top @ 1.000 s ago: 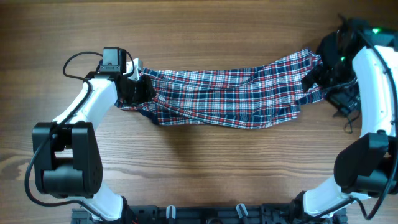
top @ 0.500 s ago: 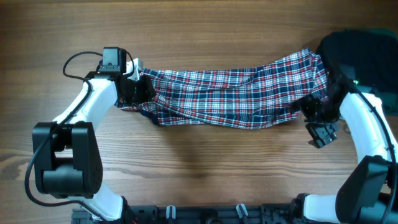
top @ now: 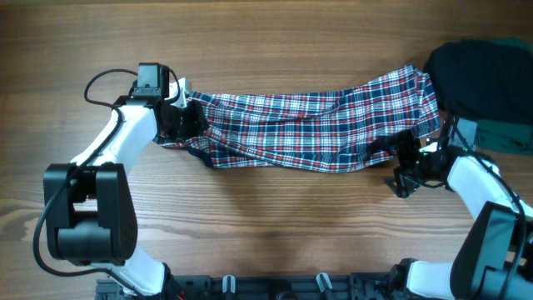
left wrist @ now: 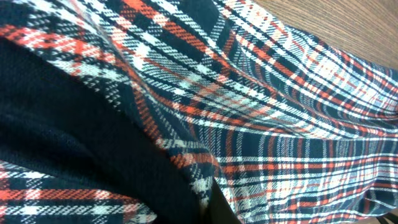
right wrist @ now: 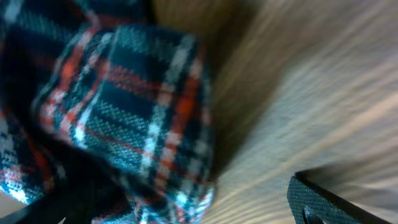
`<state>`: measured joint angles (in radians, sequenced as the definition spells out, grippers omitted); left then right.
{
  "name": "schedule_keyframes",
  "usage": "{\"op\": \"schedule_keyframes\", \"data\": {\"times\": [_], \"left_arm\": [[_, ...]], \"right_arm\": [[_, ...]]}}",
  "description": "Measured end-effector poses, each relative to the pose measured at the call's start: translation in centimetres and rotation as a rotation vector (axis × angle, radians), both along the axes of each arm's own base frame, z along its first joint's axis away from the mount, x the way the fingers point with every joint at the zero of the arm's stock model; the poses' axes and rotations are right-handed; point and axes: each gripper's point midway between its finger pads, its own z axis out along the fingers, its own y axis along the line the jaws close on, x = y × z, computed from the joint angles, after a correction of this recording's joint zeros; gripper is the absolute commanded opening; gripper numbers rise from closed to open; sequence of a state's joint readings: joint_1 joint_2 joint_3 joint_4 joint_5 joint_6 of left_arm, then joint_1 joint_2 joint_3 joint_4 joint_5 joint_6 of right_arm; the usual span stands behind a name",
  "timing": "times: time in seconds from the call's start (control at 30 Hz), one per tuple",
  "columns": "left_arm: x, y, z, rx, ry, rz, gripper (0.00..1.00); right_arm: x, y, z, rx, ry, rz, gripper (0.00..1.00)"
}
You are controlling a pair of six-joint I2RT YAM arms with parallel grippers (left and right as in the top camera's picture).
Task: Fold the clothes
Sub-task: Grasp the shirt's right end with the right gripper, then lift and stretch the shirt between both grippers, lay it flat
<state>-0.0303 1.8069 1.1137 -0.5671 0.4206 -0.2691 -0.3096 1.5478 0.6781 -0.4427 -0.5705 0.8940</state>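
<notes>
Jaws of right gripper (top: 405, 173) wide, empty, beside near-right edge of red, navy and white plaid shirt (top: 308, 127); probably lining up a grab. Farther back, left gripper (top: 185, 117) clamped on shirt's left end, anchoring it on wooden table (top: 266, 233). Black cloth garment (top: 479, 75) far right.

Overhead bright, even, sharp; soft shadows. Right wrist: plaid shirt (right wrist: 124, 106) motion-blurred.
</notes>
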Motion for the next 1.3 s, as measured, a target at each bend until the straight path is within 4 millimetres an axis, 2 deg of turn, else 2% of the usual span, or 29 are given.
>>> {"op": "schedule_keyframes", "data": {"times": [0.13,0.27,0.37,0.43,0.53,0.6,0.97,1.0,1.03,1.17,1.27,1.3], "left_arm": [[0.0,0.0,0.0,0.0,0.0,0.0,0.04],[0.0,0.0,0.0,0.0,0.0,0.0,0.04],[0.0,0.0,0.0,0.0,0.0,0.0,0.04],[0.0,0.0,0.0,0.0,0.0,0.0,0.04],[0.0,0.0,0.0,0.0,0.0,0.0,0.04],[0.0,0.0,0.0,0.0,0.0,0.0,0.04],[0.0,0.0,0.0,0.0,-0.002,-0.004,0.04],[0.0,0.0,0.1,0.0,-0.007,-0.008,0.04],[0.1,-0.1,0.4,0.001,-0.018,-0.019,0.04],[0.8,-0.2,4.5,-0.007,-0.141,-0.026,0.04],[1.0,-0.3,7.9,-0.011,-0.235,-0.03,0.04],[0.9,-0.3,8.8,-0.012,-0.26,-0.03,0.04]], "right_arm": [[0.8,0.4,0.2,0.027,-0.059,0.002,0.84],[1.9,0.0,0.5,0.009,-0.112,-0.006,0.74],[2.1,-0.6,0.3,-0.025,-0.112,-0.016,0.61],[2.2,-0.9,0.2,-0.046,-0.117,-0.02,0.4],[2.3,-1.2,0.1,-0.063,-0.117,-0.023,0.25],[2.3,-1.3,0.1,-0.075,-0.12,-0.021,0.06],[2.9,-2.3,0.2,-0.157,-0.164,0.025,0.04],[3.3,-2.4,1.0,-0.176,-0.186,0.043,0.04],[4.3,-2.8,2.8,-0.207,-0.24,0.061,0.04],[6.6,-3.5,9.8,-0.284,-0.402,0.094,0.04],[7.2,-3.7,13.6,-0.331,-0.493,0.111,0.04],[7.3,-3.7,14.3,-0.341,-0.51,0.116,0.04]]}}
